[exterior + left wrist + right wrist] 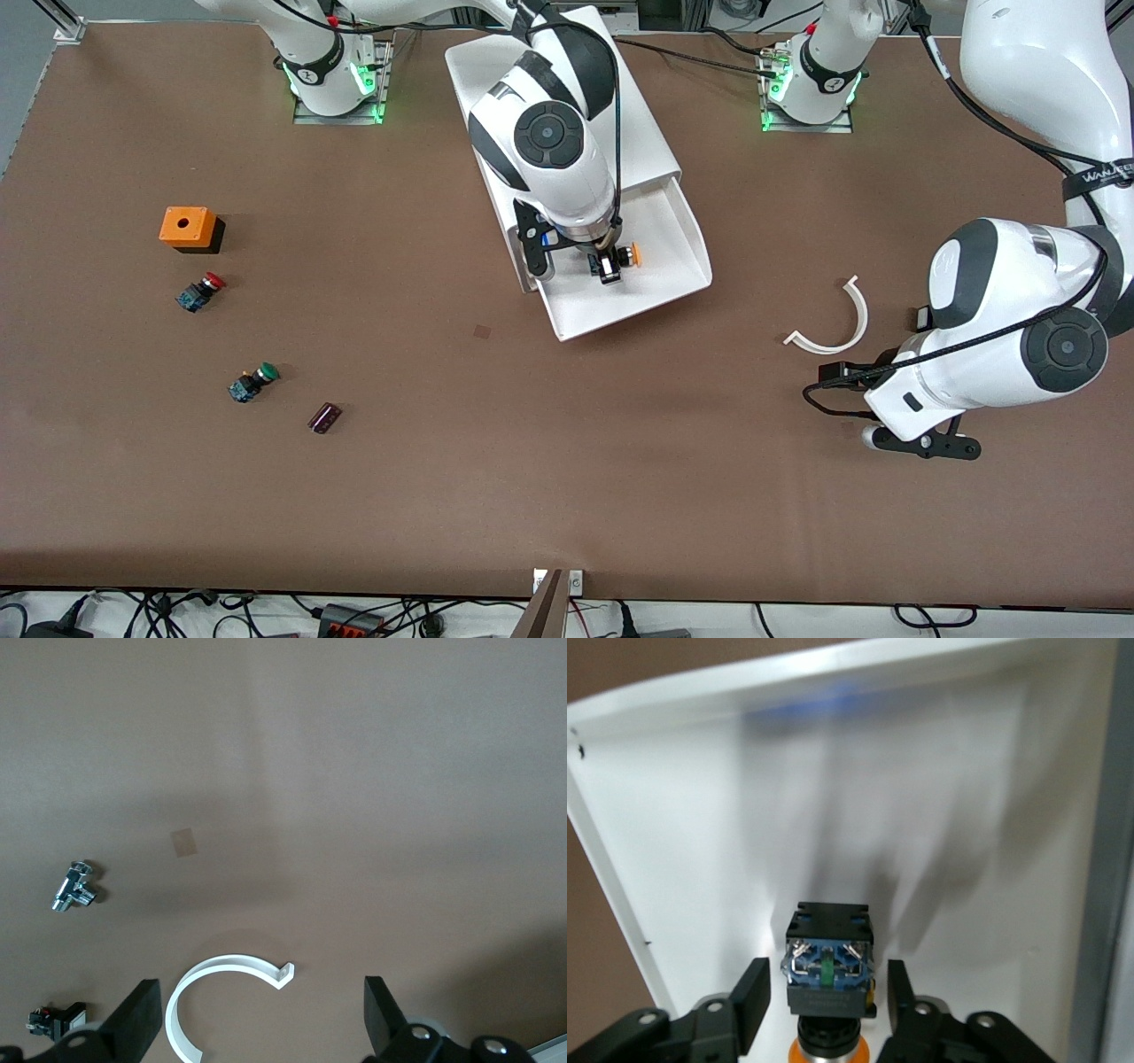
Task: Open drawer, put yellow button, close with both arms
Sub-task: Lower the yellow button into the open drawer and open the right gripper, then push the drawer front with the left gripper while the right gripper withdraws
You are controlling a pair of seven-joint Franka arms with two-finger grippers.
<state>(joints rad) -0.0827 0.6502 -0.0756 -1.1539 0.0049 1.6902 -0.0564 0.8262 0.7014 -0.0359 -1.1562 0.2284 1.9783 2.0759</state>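
The drawer (682,257) is seen pulled out of the white cabinet (651,133), which stands on the desk (532,461) between the two arm bases. The yellow button (620,259) is seen inside the open drawer, lying on the tray floor. The right tool (611,264) is held low in the drawer around the button; in the right wrist view its fingers (751,1003) are seen parted, with a narrow gap on each side of the button's black-and-blue body (827,973), so the button is released rather than clenched.

The left tool (257,1028) is held over the desk toward the left arm's end, where that arm waits, its fingers (137,1020) spread wide and nothing between them. A curved white strip (837,323) is seen on the desk under it.

Toward the right arm's end, an orange box (188,228), a red button (200,291), a green button (253,382) and a small dark block (324,417) are laid out.
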